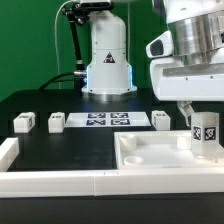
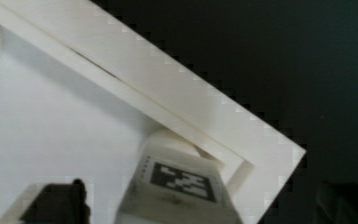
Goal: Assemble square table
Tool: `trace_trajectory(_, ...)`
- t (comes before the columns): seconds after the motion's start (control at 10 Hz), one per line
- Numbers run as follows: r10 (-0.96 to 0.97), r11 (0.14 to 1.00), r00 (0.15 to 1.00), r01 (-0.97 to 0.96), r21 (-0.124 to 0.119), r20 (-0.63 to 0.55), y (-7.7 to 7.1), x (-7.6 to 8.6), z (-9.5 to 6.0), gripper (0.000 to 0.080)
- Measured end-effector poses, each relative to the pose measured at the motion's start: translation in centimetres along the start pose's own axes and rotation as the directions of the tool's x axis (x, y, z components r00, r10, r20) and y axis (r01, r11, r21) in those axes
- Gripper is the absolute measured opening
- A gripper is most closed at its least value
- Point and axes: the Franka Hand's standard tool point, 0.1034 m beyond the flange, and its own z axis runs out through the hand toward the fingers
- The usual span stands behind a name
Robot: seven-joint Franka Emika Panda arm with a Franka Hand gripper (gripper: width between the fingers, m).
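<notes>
White leg (image 1: 205, 134) stood upright at near corner of tabletop (image 1: 150, 156), exterior view's right, under pincer (image 1: 198, 112). Pincer was open, not clamping it. Guessing best move was keeping leg plumb, twisting slow.

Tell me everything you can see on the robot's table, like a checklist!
Surface: black table, with white border rails at its edges.
Job's things: square tabletop slab at the front; loose legs in a row; fourth leg upright at the slab's corner.
Clutter: marker board only.
Grippers: claw at the fourth leg; it is open.
Cables: black cable beside the robot base.
Surroundings: green background, nothing else seen.
</notes>
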Motion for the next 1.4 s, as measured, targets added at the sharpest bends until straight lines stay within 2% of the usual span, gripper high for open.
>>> trace_trajectory(0.4, -0.256, 0.967, 0.967, 0.256, -0.001, -0.001, 0.0, 0.1, 0.0, 0.065)
trace_trajectory(0.5, -0.353, 0.935, 0.935, 0.353, -0.01, -0.003, 0.0, 0.0, 0.0, 0.065)
trace_trajectory(0.6, -0.495, 0.868, 0.869, 0.494, -0.05, -0.014, -0.2, -0.2, -0.2, 0.065)
trace_trajectory(0.7, -0.596, 0.802, 0.803, 0.594, -0.064, -0.017, -0.3, -0.2, -0.5, 0.065)
trace_trajectory(1.0, -0.785, 0.619, 0.62, 0.781, -0.086, -0.017, -0.4, -0.5, -0.7, 0.065)
trace_trajectory(1.2, -0.884, 0.467, 0.468, 0.879, -0.096, -0.011, 0.1, -0.4, -0.3, 0.065)
trace_trajectory(1.4, -0.942, 0.333, 0.335, 0.938, -0.101, 0.0, 0.8, 0.4, 0.0, 0.064)
